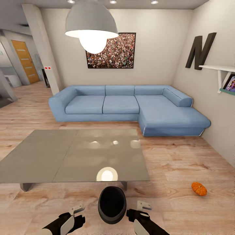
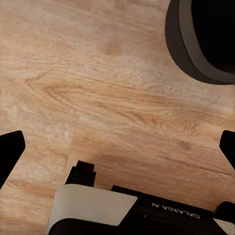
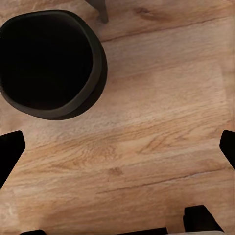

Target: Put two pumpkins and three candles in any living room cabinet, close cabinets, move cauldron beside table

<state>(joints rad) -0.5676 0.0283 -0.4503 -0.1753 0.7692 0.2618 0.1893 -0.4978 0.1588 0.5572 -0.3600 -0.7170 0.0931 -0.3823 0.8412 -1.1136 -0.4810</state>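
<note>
Cauldron [image 1: 112, 205] on floor before table [image 1: 39, 156], pumpkin [image 1: 198, 188] rightward, seemingly apart

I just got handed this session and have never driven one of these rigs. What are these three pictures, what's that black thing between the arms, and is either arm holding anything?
You are driving a wheeled robot with two arms in a simulated living room. The large picture comes from its head camera, looking forward and down. At the bottom are the left end effector and the right end effector, both hovering over the wood floor. The black thing between them is the cauldron, a wide-mouthed pot standing on the floor just in front of the grey table.

The other two pictures come from cameras near each wrist, looking along the fingers. Each catches part of the cauldron off to one side, not between the fingers. Both end effectors are open and hold nothing.

One orange pumpkin lies on the floor to the robot's right. A blue sofa stands behind the table.
</note>
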